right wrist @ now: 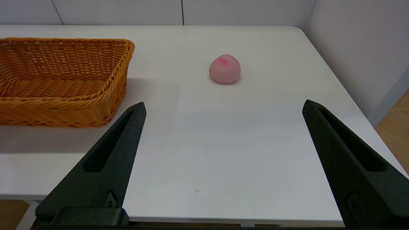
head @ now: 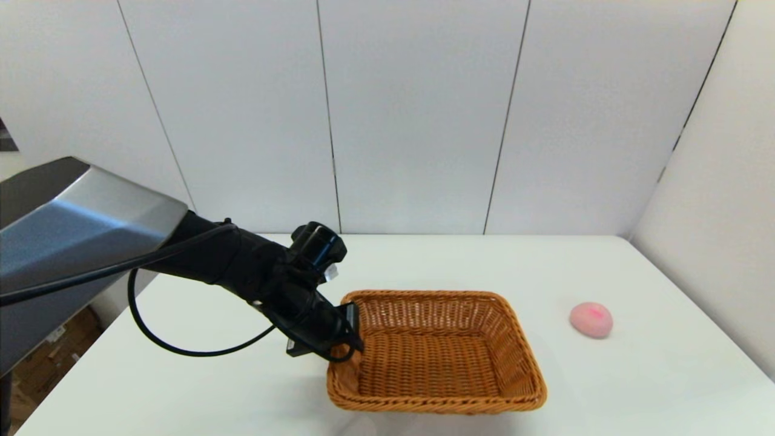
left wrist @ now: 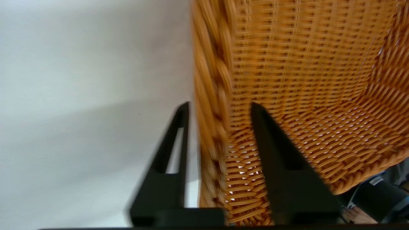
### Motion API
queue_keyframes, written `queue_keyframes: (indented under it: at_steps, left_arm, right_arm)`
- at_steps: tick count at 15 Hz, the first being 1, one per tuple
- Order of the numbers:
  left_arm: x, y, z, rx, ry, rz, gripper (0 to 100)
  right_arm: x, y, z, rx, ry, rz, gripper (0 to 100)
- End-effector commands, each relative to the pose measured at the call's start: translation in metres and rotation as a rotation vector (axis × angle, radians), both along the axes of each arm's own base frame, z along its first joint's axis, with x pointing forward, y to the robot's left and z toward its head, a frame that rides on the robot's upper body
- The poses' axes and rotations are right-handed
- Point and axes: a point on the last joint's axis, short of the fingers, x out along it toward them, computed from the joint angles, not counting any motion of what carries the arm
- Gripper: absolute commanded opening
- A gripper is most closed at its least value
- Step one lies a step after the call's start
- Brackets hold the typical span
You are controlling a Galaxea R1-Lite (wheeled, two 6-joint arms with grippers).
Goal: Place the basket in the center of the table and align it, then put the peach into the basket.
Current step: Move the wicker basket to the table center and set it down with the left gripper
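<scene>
White panelled walls [head: 418,115] (dark seams), wooden floor [right wrist: 396,127]

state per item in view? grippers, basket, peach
left gripper: opening around the basket's left rim, one finger inside, one outside
right gripper: open, parked off the table's near edge
basket: upright, empty, on the table
peach: loose on the table, right of basket
</scene>
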Motion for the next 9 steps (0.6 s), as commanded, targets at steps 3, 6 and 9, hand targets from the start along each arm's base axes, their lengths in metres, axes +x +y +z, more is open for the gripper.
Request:
queue_keyframes:
  at_steps: [3, 6, 9]
  left_arm:
    - [0.003, 0.018, 0.024, 0.084, -0.132, 0.032, 100]
    - [0.0, 0.061, 0.076, 0.071, -0.229, 0.094, 100]
    - [-0.019, 0.084, 0.126, 0.05, -0.307, 0.132, 100]
  right_arm:
    - [0.0, 0.0, 0.0, 0.001, 0.0, 0.0, 100]
    - [0.0, 0.0, 0.0, 0.001, 0.001, 0.0, 100]
    - [0.0, 0.0, 0.0, 0.001, 0.001, 0.0, 100]
